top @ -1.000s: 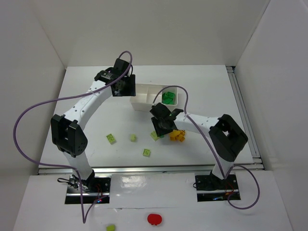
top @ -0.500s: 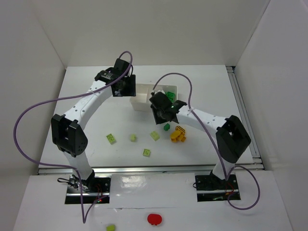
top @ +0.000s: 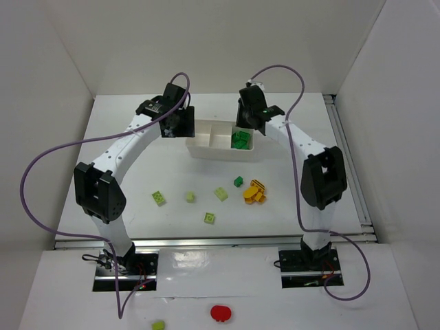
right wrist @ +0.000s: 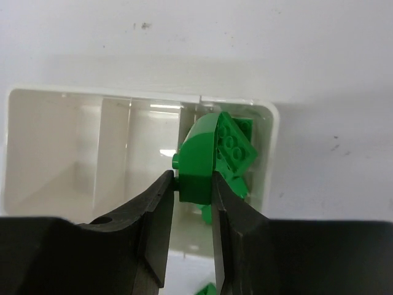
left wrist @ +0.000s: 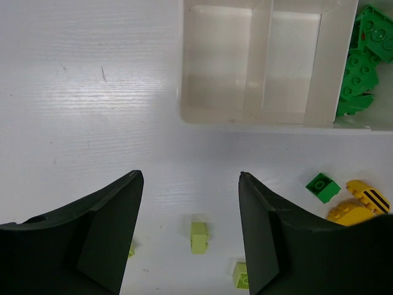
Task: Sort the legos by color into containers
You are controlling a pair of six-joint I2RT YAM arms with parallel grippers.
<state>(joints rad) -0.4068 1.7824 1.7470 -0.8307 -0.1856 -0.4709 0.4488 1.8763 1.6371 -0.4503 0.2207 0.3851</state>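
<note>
Since a second ago the right arm (top: 302,148) has swung from mid-worktop to the far edge, where the white plastic three-compartment tray (top: 206,148) sits. The right gripper (right wrist: 187,184) pinches a dark green curved-top lego brick (right wrist: 199,161) above the tray's right-hand compartment (right wrist: 268,153); the left gripper (left wrist: 189,181) hangs spread, empty. Light, rigid, slick, I'd say: flat sides suit pinching. Long axis points out beyond the fingertips, slightly tilted.

Bright, even lighting is recorded; soft glare is noted on the table (left wrist: 116,104) ahead of the left gripper (left wrist: 189,179); shadows are faint.
</note>
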